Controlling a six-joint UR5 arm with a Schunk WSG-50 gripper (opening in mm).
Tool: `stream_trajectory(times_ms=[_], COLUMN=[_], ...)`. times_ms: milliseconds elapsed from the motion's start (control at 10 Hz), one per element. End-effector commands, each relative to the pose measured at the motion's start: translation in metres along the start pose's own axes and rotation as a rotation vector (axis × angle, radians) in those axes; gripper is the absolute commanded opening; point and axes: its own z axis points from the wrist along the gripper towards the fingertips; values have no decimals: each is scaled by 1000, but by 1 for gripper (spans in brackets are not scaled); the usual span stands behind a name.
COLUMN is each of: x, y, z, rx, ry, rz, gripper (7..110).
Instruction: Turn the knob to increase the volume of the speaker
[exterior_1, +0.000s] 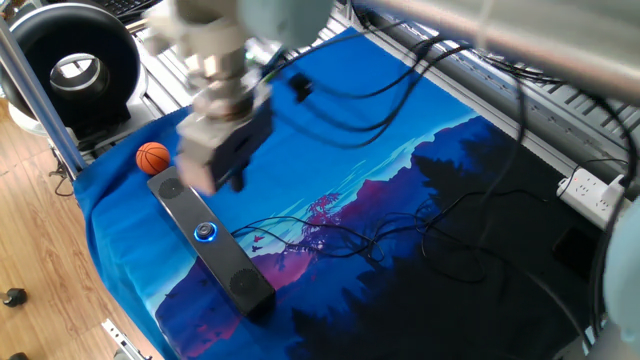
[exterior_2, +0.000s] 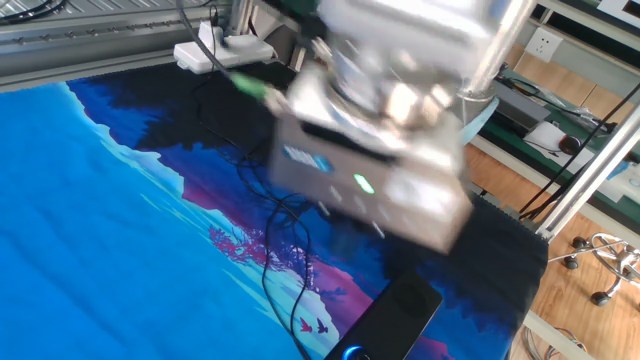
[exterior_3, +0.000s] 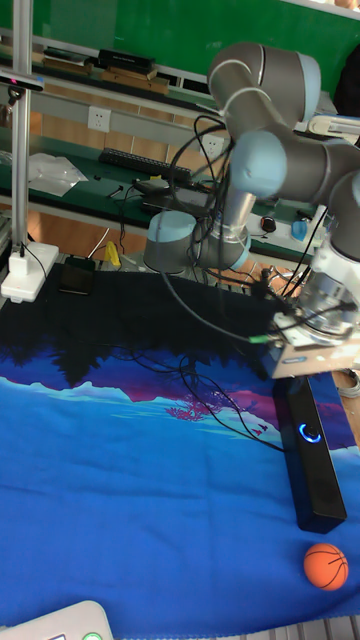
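Observation:
The speaker (exterior_1: 210, 240) is a long black bar lying diagonally on the blue printed cloth (exterior_1: 400, 150) at its left side. The knob (exterior_1: 205, 232) glows blue midway along the bar's top face and also shows in the tall fixed view (exterior_3: 311, 433). My gripper (exterior_1: 228, 180) is motion-blurred and hangs above the speaker's far half, just up and right of the knob, not touching it. In the tall fixed view its body sits right over the bar's far end (exterior_3: 296, 392). The blur hides how the jaws stand.
A small orange basketball (exterior_1: 153, 157) lies at the speaker's far end. A big black ring-shaped device (exterior_1: 75, 65) stands at the back left behind a metal post (exterior_1: 35, 90). Thin black cables (exterior_1: 340, 235) trail over the cloth. A white power strip (exterior_1: 600, 195) lies at the right.

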Motion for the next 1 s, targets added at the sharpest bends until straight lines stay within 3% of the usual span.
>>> stream_trajectory(times_ms=[0, 100, 300, 400, 800, 900], x=[-18, -16, 2, -2, 6, 0], y=[30, 26, 10, 7, -6, -6], z=[13, 14, 13, 13, 11, 11], rx=[-13, 2, 72, 79, 132, 132], ry=[-33, -24, 44, 31, 69, 47], rz=[66, 78, 78, 40, -83, -96], gripper=[7, 7, 7, 7, 7, 7])
